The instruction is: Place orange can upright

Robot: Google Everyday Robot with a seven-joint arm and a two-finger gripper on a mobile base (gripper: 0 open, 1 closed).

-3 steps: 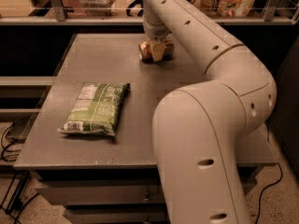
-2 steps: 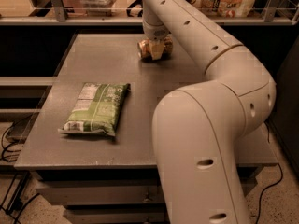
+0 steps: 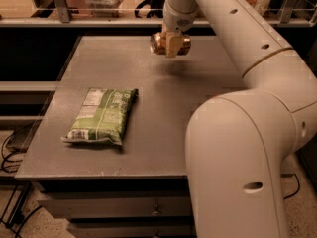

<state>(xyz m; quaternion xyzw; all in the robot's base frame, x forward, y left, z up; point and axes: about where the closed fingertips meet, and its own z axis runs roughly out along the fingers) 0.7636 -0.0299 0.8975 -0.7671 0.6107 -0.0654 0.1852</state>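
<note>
at the far edge of the flat grey rectangular table (image 3: 163, 133), near its middle, the robot's cream-white two-finger gripper (image 3: 171, 49) hangs down from the thick, jointed white arm (image 3: 247, 38) that reaches in from the right foreground. the gripper is clamped around the small cylindrical orange can (image 3: 157, 43) with a mottled orange-gold label. 1 pale finger (image 3: 172, 42) crosses the front of the can, and the can's body shows on both sides of it. the orange can lies on its side in the grip, its long axis running roughly left to right, not upright. it looks raised a little off the table, with a soft dark shadow on the surface just below it, though i cannot tell for sure whether its underside touches the top.

well apart from the can, on the left half of the table nearer the camera, a flat green and white crinkled plastic snack bag (image 3: 101, 115) lies on its face, its long side running away from the camera. below the table top, the grey front of a drawer (image 3: 124, 207) with a small handle is visible. dark cables (image 3: 10, 152) trail on the floor at the left.
</note>
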